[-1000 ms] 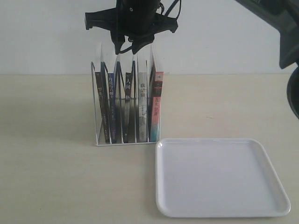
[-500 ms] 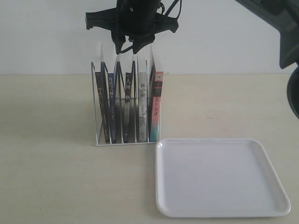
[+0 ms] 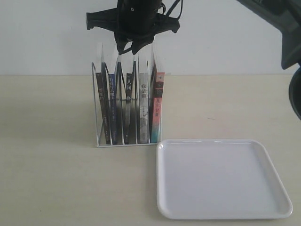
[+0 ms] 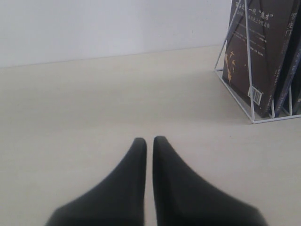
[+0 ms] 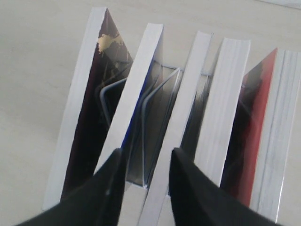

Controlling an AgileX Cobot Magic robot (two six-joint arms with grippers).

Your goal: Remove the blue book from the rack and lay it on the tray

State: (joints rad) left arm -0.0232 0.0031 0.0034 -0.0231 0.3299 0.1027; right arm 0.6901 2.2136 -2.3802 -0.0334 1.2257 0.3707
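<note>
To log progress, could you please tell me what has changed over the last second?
The right gripper, above the rack, seems to have stayed at the same height, with its fingertips drawn a little closer; it is open and holds nothing. The blue book, its neighbours and the tray stayed put.

White wire rack (image 3: 99, 106) just beneath the right claw (image 3: 129, 49), thin blue paperback (image 3: 112, 108) inside, flat white tray (image 3: 221, 181) front-right.

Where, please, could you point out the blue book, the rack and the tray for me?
blue book (image 3: 112, 106), exterior view, middle of its blue spine.
rack (image 3: 127, 145), exterior view, front base wire.
tray (image 3: 221, 179), exterior view, bare middle of its floor.
</note>
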